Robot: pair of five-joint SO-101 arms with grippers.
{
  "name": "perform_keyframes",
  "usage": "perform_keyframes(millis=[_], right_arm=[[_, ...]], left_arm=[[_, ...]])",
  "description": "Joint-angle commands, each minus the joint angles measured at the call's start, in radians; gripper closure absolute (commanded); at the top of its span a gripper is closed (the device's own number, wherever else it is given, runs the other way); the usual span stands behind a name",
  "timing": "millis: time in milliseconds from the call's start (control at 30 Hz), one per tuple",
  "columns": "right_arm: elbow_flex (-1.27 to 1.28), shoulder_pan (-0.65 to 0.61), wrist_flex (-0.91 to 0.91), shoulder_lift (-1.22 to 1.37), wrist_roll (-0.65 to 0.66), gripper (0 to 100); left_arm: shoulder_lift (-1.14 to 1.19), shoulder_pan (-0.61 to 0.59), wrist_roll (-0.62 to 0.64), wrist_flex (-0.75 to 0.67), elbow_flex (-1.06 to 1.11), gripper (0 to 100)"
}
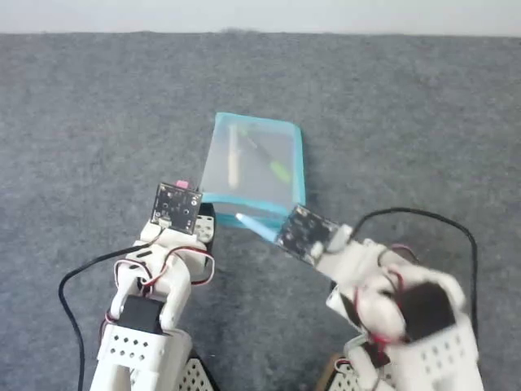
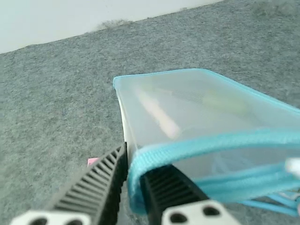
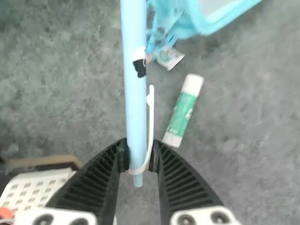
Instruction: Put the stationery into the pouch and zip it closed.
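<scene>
A translucent pouch (image 1: 252, 163) with a blue zip edge lies mid-table, with a beige stick and a green item inside. My left gripper (image 2: 133, 180) is shut on the pouch's blue edge (image 2: 187, 150) at its near left corner; it sits at the pouch's left corner (image 1: 203, 213) in the high view. My right gripper (image 3: 139, 157) is shut on a light blue pen (image 3: 132, 79) with a white clip, its far end at the pouch's opening (image 1: 248, 221). A green-and-white glue stick (image 3: 183, 110) lies on the carpet beside the pen.
Grey carpet covers the table. A small pink thing (image 2: 92, 161) lies by my left gripper. A small printed tag (image 3: 167, 57) hangs at the pouch's zip end. Open carpet lies to the left and right of the pouch.
</scene>
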Motion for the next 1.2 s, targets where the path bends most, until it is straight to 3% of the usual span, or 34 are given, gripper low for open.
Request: perform_keyframes(millis=[0, 533, 1167], right_arm=[[-0.075, -0.004, 0.008, 0.114, 0.005, 99.2], [-0.192, -0.005, -0.102, 0.460, -0.124, 99.2], [-0.807, -0.007, -0.015, 1.043, -0.365, 99.2]], left_arm=[[-0.014, -0.044, 0.025, -0.029, -0.027, 99], [-0.017, -0.041, 0.020, -0.026, -0.028, 99], [-0.018, 0.038, 0.018, -0.023, -0.028, 99]])
